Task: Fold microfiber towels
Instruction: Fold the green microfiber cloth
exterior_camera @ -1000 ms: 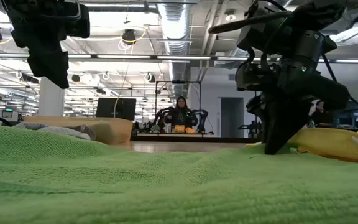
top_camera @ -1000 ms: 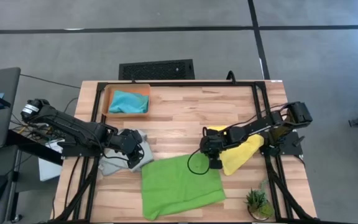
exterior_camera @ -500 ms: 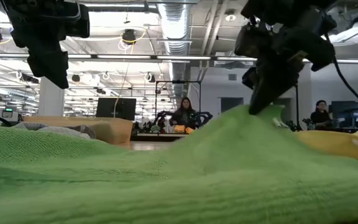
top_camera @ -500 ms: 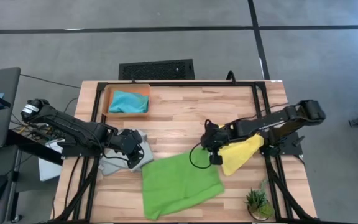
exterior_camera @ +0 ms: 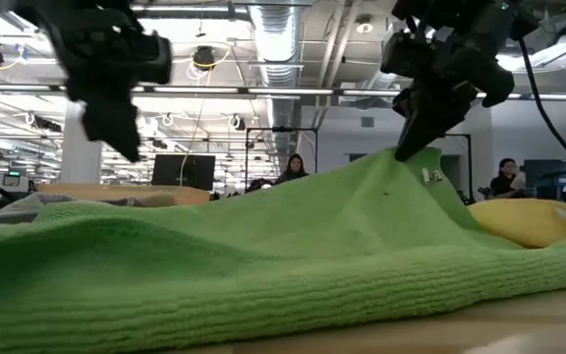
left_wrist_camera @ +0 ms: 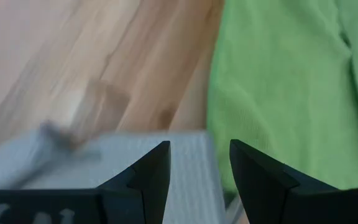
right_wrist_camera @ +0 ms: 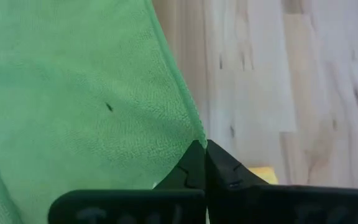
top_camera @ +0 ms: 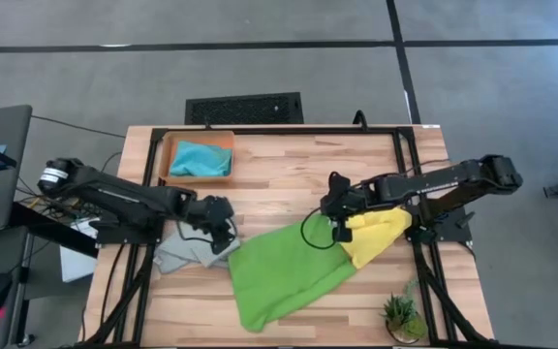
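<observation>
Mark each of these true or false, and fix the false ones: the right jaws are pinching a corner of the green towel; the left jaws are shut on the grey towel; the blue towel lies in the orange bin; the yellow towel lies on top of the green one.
1. The right gripper has its jaws pinching a corner of the green towel. True.
2. The left gripper is shut on the grey towel. False: its jaws are open above it.
3. The blue towel lies in the orange bin. True.
4. The yellow towel lies on the green one. False: it lies beside it.
</observation>
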You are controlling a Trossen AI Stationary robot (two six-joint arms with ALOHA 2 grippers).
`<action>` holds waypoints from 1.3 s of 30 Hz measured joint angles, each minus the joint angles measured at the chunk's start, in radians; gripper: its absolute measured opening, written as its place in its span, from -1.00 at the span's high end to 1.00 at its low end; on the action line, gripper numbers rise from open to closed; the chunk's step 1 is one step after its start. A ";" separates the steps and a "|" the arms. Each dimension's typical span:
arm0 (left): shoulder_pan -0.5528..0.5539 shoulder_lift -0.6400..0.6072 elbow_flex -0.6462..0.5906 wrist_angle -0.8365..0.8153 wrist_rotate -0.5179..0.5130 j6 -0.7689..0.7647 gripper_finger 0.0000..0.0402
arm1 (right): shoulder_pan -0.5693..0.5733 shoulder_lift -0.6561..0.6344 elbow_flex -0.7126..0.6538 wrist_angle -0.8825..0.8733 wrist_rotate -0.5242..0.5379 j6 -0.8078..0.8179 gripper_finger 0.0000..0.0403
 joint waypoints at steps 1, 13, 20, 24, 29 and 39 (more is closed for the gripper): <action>0.025 0.024 0.000 0.039 0.034 0.037 0.22 | -0.001 0.000 0.000 0.000 0.000 -0.008 0.97; 0.190 0.356 0.033 0.278 0.288 0.314 0.22 | 0.000 0.000 0.000 -0.024 0.000 -0.038 0.97; 0.212 0.478 0.082 0.342 0.576 0.392 0.22 | -0.004 0.000 0.001 -0.030 0.002 -0.053 0.95; 0.212 0.486 0.090 0.346 0.599 0.395 0.22 | -0.004 0.000 0.001 -0.032 0.003 -0.053 0.96; 0.211 0.486 0.090 0.323 0.614 0.394 0.22 | -0.003 0.000 0.001 -0.035 0.003 -0.053 0.97; 0.209 0.486 0.089 0.116 0.638 0.390 0.22 | -0.003 0.000 0.001 -0.045 0.003 -0.053 0.97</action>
